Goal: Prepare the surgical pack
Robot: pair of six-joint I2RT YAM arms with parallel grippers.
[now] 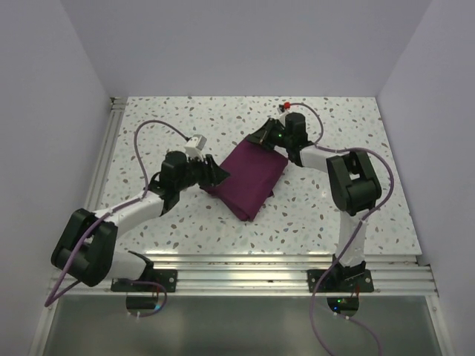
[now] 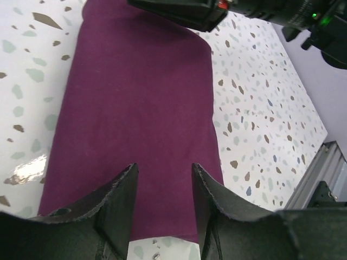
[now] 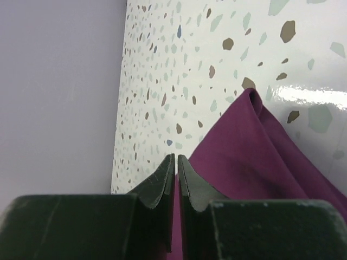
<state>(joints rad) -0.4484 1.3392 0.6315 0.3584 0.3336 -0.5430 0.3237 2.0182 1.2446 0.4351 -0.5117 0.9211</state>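
The surgical pack (image 1: 249, 178) is a deep purple-maroon folded rectangular bundle lying diagonally at the middle of the speckled table. No steel tray shows. My left gripper (image 1: 217, 174) is open at the pack's left end; in the left wrist view the gripper (image 2: 162, 167) has its fingers spread just over the cloth (image 2: 141, 108). My right gripper (image 1: 261, 139) is at the pack's far corner. In the right wrist view it (image 3: 176, 157) is shut, with a thin edge of the purple cloth (image 3: 255, 157) between its fingers and a raised fold beside it.
A small red tip (image 1: 286, 106) sits on the right gripper's wrist camera cable. Aluminium rails run along the left side (image 1: 111, 133) and the near edge (image 1: 245, 267). Pale walls close in on three sides. The right arm's wrist (image 2: 184, 11) shows over the pack's far end.
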